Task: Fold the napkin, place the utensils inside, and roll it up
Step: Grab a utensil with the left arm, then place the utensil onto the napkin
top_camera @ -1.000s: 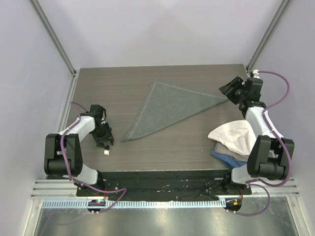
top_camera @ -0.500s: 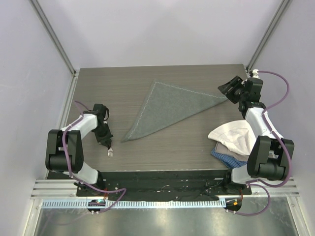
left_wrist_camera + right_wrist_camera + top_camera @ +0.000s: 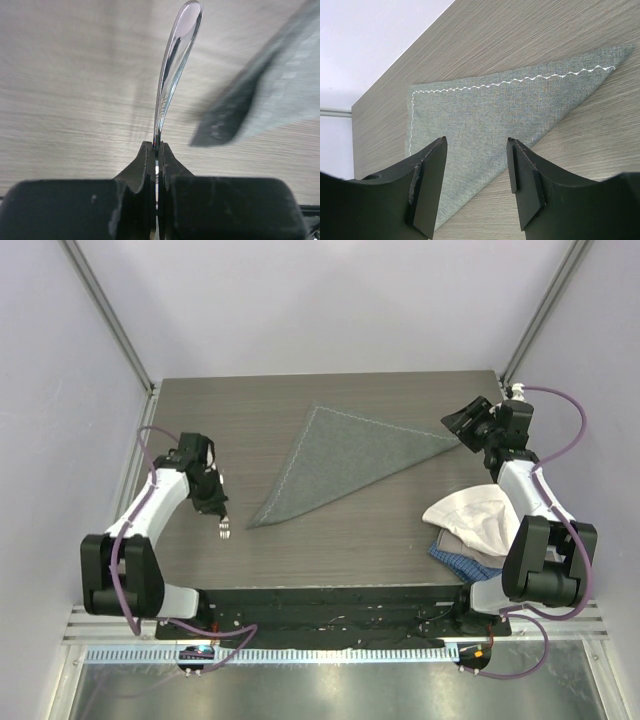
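The napkin (image 3: 340,460) lies flat on the table, folded into a grey-green triangle with a pale zigzag hem. My left gripper (image 3: 216,508) is to the left of its near corner and is shut on the fork (image 3: 224,529). In the left wrist view the jaws (image 3: 157,145) are pressed together on the slim silver fork (image 3: 172,60), which sticks out beyond the tips. The napkin's corner (image 3: 260,100) shows blurred to its right. My right gripper (image 3: 458,423) hovers at the napkin's right tip. It is open (image 3: 477,141) with nothing between its fingers, the napkin (image 3: 495,115) below.
A cream-white cloth (image 3: 475,518) is heaped on a blue checked cloth (image 3: 462,558) at the table's near right, beside the right arm. Enclosure walls and metal posts bound the table on three sides.
My left gripper has closed on the fork and carried it away from the near edge, toward the napkin's corner. The right arm has not moved.
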Controlling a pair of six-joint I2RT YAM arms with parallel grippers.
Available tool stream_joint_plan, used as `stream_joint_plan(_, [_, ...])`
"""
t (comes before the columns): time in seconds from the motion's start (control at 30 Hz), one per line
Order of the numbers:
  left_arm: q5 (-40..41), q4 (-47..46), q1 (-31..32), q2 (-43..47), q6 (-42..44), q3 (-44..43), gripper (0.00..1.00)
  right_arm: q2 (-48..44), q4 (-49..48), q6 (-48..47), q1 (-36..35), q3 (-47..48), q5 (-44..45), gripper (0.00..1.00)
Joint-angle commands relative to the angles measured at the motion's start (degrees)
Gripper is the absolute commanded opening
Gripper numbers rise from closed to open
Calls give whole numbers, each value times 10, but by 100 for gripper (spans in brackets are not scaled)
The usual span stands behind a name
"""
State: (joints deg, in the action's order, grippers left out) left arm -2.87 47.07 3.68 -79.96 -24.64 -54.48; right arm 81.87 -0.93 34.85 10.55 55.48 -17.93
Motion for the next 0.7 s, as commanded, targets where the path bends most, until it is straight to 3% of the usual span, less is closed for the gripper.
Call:
stream_joint_plan(0.0, [-14,41,6,46,47,-57,0,-21,-27,7,-2,-1,-2,59])
stream_joint_plan(0.17, [-59,-7,73,39,94,-122,0,-24,-27,7,-2,-2,-6,59])
stream_joint_plan(0.33, [-99,-11,190,-105,181,-243,0,-38,-15,0,-2,-3,-11,59])
stream_joint_plan(0.53, [-193,60,226,-271,324,-403,0,-72,-1,-7,-2,-3,-9,59])
stream_joint_plan(0.67, [-203,149,252,-382,390,-534,0,-81,1,-7,-2,-3,-12,59])
